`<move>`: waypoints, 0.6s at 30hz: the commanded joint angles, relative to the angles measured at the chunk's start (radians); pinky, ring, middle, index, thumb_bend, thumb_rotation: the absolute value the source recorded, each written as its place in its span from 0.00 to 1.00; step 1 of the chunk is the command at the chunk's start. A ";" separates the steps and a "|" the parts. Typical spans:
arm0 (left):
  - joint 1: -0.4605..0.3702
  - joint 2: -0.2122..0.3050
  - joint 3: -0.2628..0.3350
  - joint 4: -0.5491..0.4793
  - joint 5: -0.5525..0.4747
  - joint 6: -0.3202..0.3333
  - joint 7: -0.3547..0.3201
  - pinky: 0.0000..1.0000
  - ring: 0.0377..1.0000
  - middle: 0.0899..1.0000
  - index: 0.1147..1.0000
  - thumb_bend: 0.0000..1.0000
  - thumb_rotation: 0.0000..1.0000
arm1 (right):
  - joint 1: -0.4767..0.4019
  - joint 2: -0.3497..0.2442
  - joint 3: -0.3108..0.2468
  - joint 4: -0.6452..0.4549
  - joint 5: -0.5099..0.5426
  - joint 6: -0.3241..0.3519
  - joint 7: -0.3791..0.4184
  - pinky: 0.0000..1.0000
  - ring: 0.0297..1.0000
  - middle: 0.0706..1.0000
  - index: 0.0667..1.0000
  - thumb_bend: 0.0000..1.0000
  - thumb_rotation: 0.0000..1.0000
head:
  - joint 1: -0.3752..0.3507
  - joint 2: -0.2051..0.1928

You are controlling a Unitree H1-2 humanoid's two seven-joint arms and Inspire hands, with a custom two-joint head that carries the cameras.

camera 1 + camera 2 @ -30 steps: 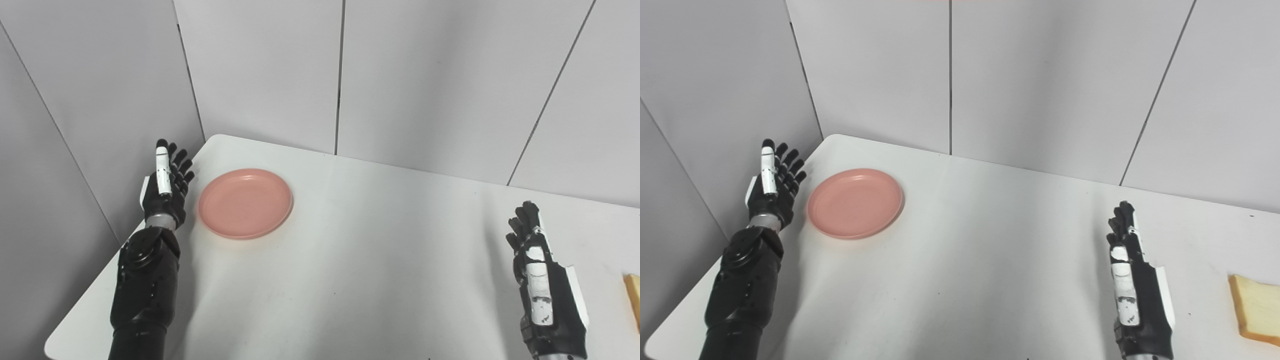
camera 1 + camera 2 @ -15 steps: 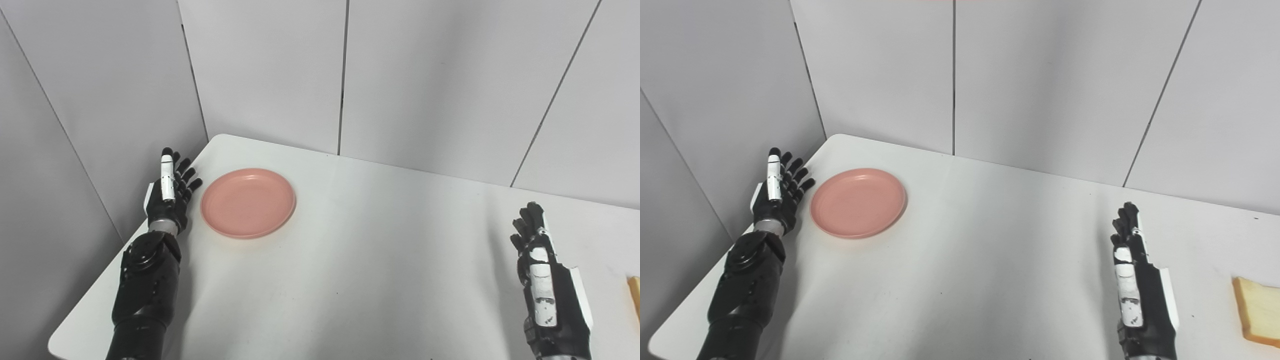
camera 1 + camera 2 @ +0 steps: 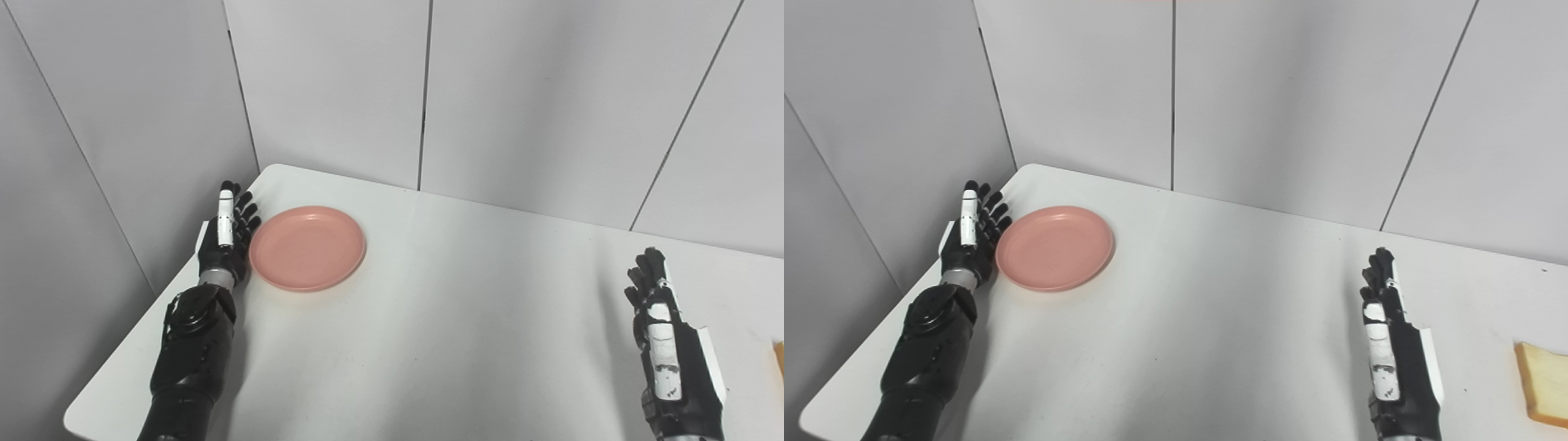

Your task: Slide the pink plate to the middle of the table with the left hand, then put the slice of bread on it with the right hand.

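Closing in from the left, the left robot hand (image 3: 228,236) now stands against the pink plate (image 3: 307,247) – fingers spread, empty – at the counter's (image 3: 441,318) far-left corner. Right robot hand (image 3: 1387,343) waits, fingers straight, holding nothing; bread slice (image 3: 1543,383) lies at the right edge.

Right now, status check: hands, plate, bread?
Left hand open, at pink plate left rim. Right hand open, idle. Bread slice far right, untouched. Path to table middle unobstructed.
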 commanded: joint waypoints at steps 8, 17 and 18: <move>0.014 -0.064 -0.115 -0.024 0.056 0.043 -0.040 0.92 0.91 0.92 0.90 0.62 1.00 | -0.012 0.008 0.004 -0.002 -0.004 -0.055 -0.004 1.00 1.00 1.00 1.00 0.77 1.00 | -0.042 0.015; 0.047 -0.100 -0.193 -0.138 0.060 0.099 -0.077 0.93 0.93 0.93 0.92 0.64 1.00 | -0.010 0.008 0.008 0.026 -0.018 -0.084 -0.006 1.00 1.00 1.00 1.00 0.77 1.00 | -0.092 0.031; 0.047 -0.102 -0.196 -0.145 0.060 0.105 -0.075 0.92 0.93 0.93 0.92 0.64 1.00 | -0.010 0.008 0.009 0.027 -0.020 -0.085 -0.006 1.00 1.00 1.00 1.00 0.77 1.00 | -0.092 0.031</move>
